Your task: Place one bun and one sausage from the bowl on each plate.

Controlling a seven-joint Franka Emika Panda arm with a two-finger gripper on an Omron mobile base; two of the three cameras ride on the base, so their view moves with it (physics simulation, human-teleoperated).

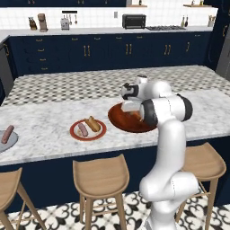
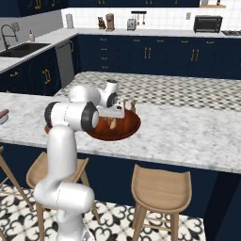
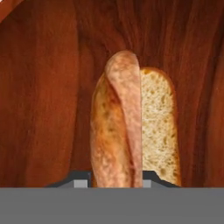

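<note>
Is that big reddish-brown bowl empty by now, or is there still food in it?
Not empty. The bowl still holds a bun, seen in the hand view with the claw at its end.

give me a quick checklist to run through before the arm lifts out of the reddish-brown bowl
1. Gripper over the wide reddish-brown bowl: ok, the wood-grain floor lies behind the tips in the hand view.
2. Split golden bun between the tips: ok, it rises from between them.
3. Jaws shut on the bun: cannot tell, the tips are mostly hidden at the picture's edge.
4. Red-rimmed cream plate has its bun and sausage: ok, both lie on it.
5. Plain grey plate lacks a bun: ok, one brown sausage is on the part in view.
6. Path toward the grey plate: cannot tell, it is cut off at the left edge.
</note>
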